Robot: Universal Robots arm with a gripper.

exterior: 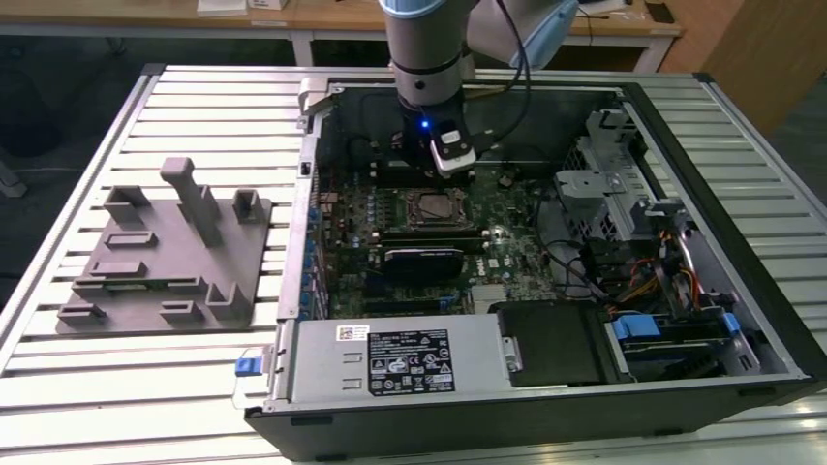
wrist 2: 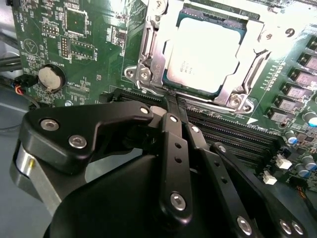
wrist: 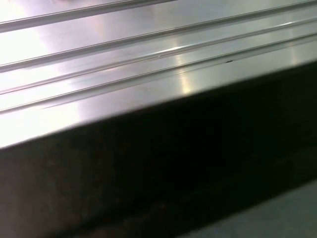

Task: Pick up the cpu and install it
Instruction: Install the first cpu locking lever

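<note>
We count one open black desktop computer case (exterior: 723, 387), one green motherboard (wrist 2: 89, 54) inside it, one silver-topped square cpu (wrist 2: 205, 52) in one metal-framed socket (wrist 2: 148, 54), and one round silver coin battery (wrist 2: 52, 78). We count one grey plastic fixture block (exterior: 168, 262) on one slatted aluminium table (exterior: 130, 387).

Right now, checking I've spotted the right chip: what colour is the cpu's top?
Shiny silver-grey, clearest in the second wrist view: cpu.
</note>
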